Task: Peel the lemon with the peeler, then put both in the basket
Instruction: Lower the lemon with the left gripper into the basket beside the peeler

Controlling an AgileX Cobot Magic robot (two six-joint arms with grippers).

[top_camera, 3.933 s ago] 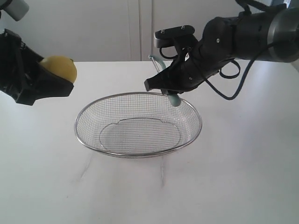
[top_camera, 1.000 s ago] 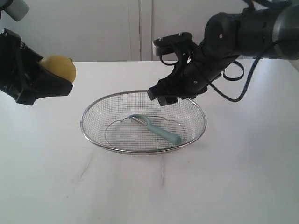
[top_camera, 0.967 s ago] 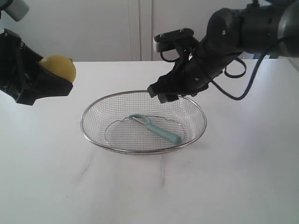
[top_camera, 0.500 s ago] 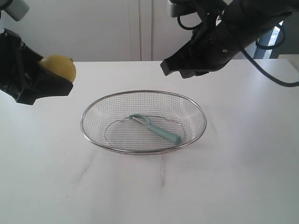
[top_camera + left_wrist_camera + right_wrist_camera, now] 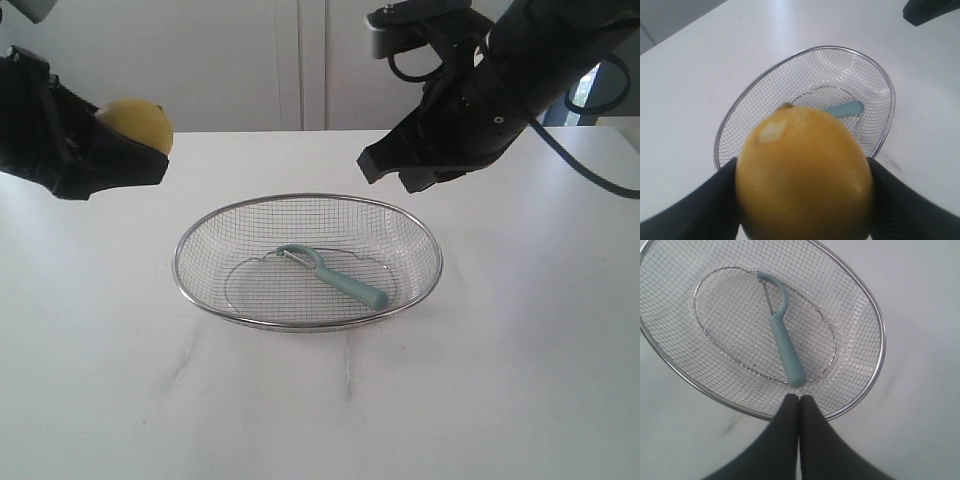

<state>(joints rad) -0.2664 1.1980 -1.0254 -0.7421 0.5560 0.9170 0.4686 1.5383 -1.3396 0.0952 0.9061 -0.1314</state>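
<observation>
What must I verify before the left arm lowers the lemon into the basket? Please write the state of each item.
1. The lemon is held in the left gripper: ok.
2. The peeler lies inside the basket: ok.
3. The right gripper is shut, empty and raised off the basket: ok.
4. Bare room beside the peeler for the lemon: ok.
5. The lemon is fully peeled: not ok; only one small pale patch shows.

Peeler (image 5: 335, 275) in basket (image 5: 300, 328); lemon (image 5: 135, 125) aloft to its left.
</observation>
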